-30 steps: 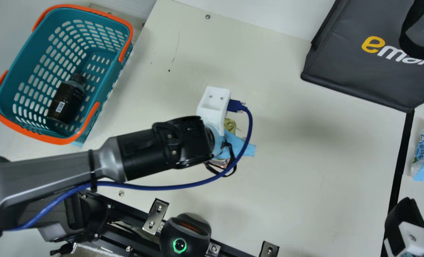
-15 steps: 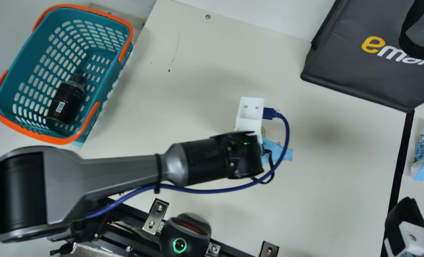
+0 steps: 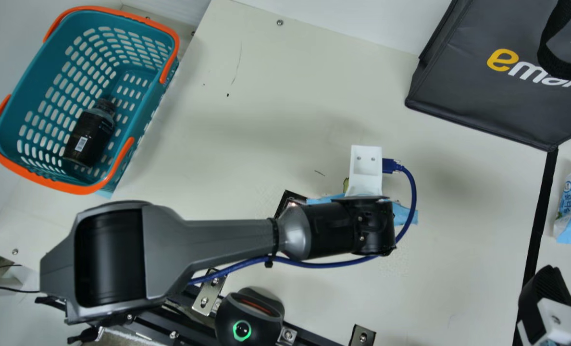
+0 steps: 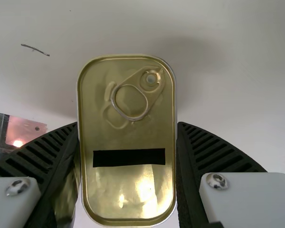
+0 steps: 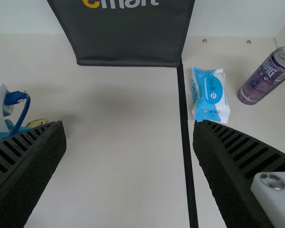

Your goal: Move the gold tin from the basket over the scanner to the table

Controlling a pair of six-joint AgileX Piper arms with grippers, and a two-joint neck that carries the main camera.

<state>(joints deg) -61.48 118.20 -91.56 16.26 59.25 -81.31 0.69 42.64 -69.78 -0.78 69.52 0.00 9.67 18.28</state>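
Under both arms, a cream table [image 3: 458,230], with a black shopping bag [image 3: 487,105] at the main view's upper right and a teal basket [image 3: 69,29] at the upper left, holding a dark bottle [image 3: 91,137].

Clamped by its long sides between the ribbed fingers of the left gripper [image 4: 128,126]: the gold tin [image 4: 127,137], out of the basket, lid and pull ring toward the wrist camera. Long axis running lengthwise between the fingers, not from one finger to the other; in the main view, seemingly across the forearm. Much nearer to the left arm than to the right gripper [image 5: 129,124], well apart from the tin, with fingers spread and nothing between.

Close by, on the left arm's side of the tin, a dark-framed glossy panel [image 3: 289,201], taken to be the scanner. Judging by the tin's place beyond that panel, toward the table's middle, probably past the scan and at the placing step. Likely held above the surface, going by the offset shadow; cannot tell how far.

Next, most likely: lower straight down onto the table beneath, keep the lid level, then part the fingers evenly. No call for a handover. Watch for release too high and a tip onto one edge, or for smooth metal slipping between the ribs.
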